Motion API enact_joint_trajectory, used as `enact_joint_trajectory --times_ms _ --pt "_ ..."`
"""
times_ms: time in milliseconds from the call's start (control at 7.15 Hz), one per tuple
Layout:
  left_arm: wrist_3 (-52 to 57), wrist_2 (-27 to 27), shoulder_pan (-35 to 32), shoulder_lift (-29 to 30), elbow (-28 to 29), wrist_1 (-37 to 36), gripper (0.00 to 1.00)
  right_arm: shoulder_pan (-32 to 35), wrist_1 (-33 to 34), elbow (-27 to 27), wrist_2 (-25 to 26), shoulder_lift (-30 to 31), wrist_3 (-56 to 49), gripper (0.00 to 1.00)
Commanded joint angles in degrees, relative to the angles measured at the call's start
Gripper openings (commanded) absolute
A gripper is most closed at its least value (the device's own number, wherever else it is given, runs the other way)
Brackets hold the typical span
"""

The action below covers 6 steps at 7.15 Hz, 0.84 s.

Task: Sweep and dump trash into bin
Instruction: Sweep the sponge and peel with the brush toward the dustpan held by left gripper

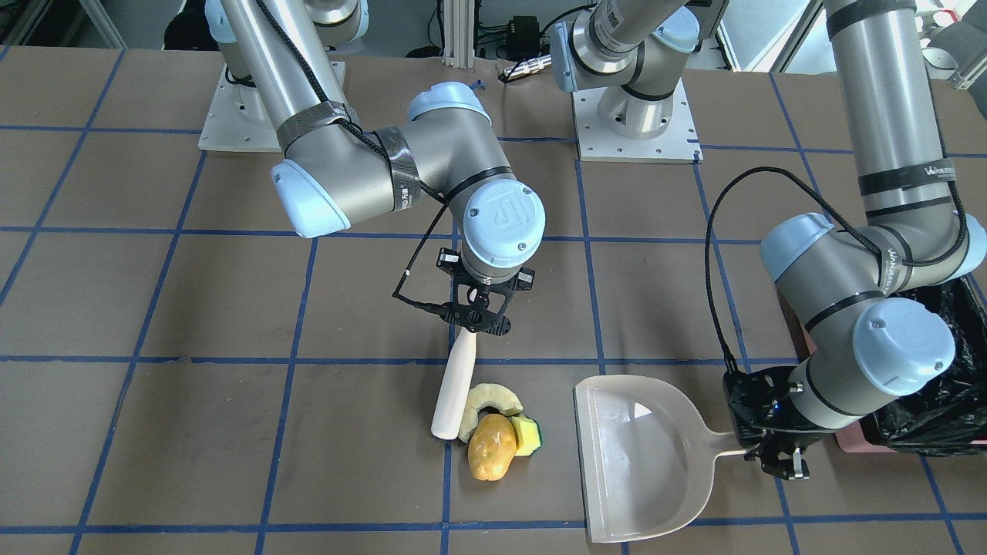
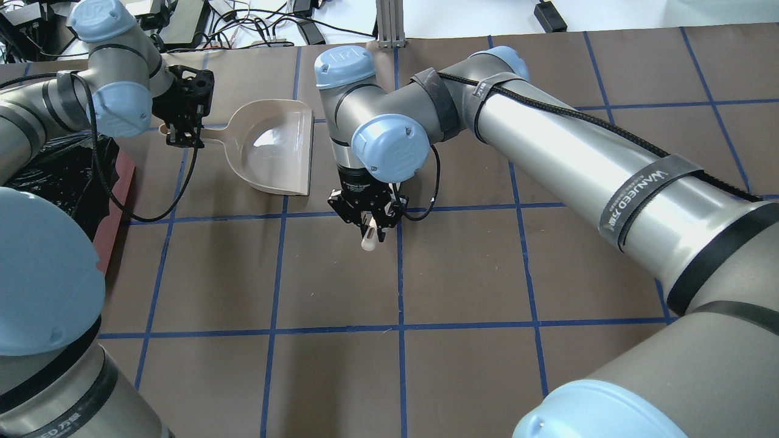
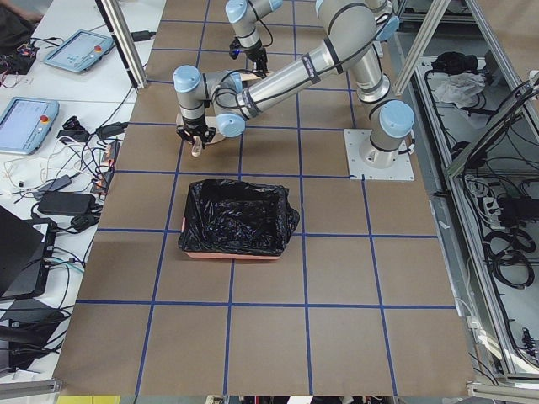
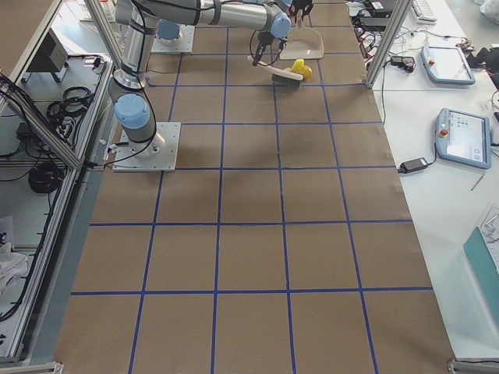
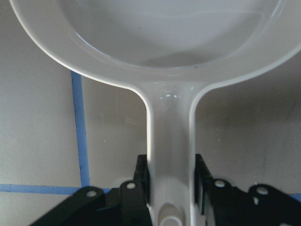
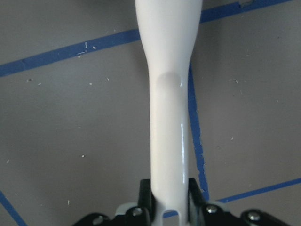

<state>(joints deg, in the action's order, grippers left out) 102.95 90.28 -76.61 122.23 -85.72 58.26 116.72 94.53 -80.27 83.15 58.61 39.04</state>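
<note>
The trash lies in a tight cluster on the table: a cream crescent slice, a golden-brown potato and a yellow sponge. My right gripper is shut on the white brush, whose lower end rests against the cluster. My left gripper is shut on the handle of the beige dustpan, which lies flat with its open edge facing the trash, a small gap between them. The pink bin with its black bag stands behind the left arm. The wrist views show the dustpan handle and the brush handle between the jaws.
The brown table carries a blue tape grid. Both arm bases stand at the robot's side of the table. The bin also shows in the exterior left view, apart from the dustpan.
</note>
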Motion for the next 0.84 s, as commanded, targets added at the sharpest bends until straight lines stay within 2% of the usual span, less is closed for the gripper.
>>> enact_joint_trajectory --times_ms 0,420,700 --pt "0.06 0.07 -0.12 0.02 -0.06 0.09 0.23 0.09 3.2 0.02 -1.49 -0.6 0.85 0.0" --pt "0.06 0.77 -0.12 0.11 -0.15 0.09 0.22 0.09 7.94 0.2 -3.24 -2.01 2.61 0.0" --pt "0.06 0.77 -0.12 0.2 -0.06 0.01 0.22 0.09 8.74 0.9 -3.96 -2.1 2.62 0.0"
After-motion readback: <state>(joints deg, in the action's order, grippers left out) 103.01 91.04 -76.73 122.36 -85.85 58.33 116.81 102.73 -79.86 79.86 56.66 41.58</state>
